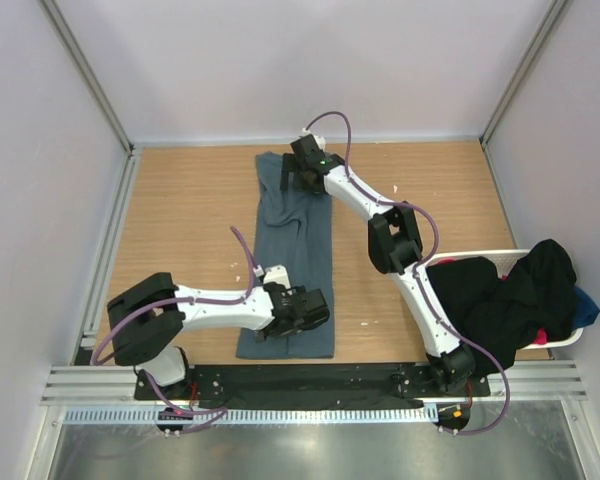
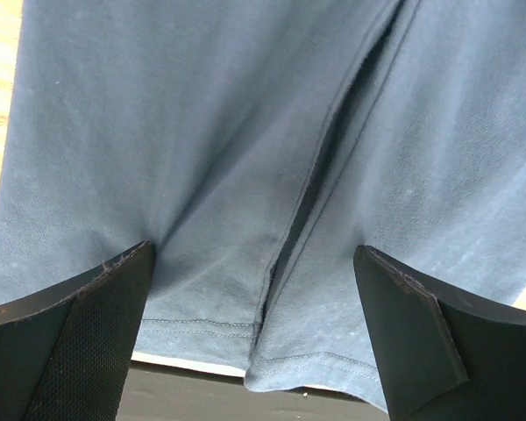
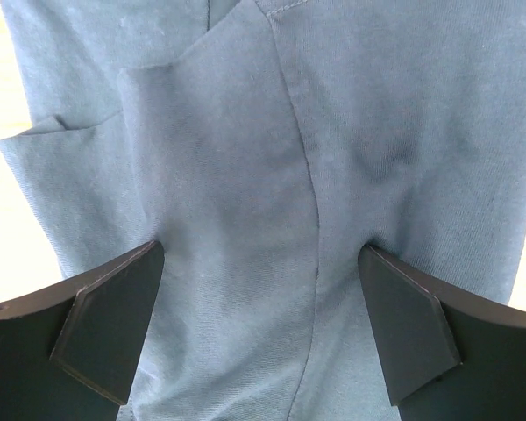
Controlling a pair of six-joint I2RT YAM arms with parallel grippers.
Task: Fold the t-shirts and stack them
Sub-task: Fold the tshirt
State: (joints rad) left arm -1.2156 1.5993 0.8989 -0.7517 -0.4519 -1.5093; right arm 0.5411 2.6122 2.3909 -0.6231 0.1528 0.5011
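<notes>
The left gripper (image 1: 300, 310) (image 2: 254, 263) stands wide open with nothing clamped. Both its fingers (image 2: 70, 333) rest on the slate blue-grey t-shirt (image 1: 295, 240) (image 2: 202, 132), and the cloth puckers at the left tip. The stitched hem lies just below the jaws. A folded edge of the shirt runs up from the hem through the gap between them, nearer the right finger.

The right gripper (image 1: 300, 175) (image 3: 263, 263) is spread just as wide and also holds nothing. Its fingertips (image 3: 114, 307) press on the same t-shirt (image 3: 377, 105) at its far end, and creases gather at the right tip. A seam line passes between the jaws, and a folded flap of cloth juts out to their left.

Only the overhead view shows the shirt as a long narrow strip on the wooden table (image 1: 180, 220), one gripper at each end. To the right of both grippers sits a white laundry basket (image 1: 480, 256), heaped with black clothes (image 1: 510, 300), with a blue piece (image 1: 586, 305) and a red piece (image 1: 545, 337) showing at its right side.
</notes>
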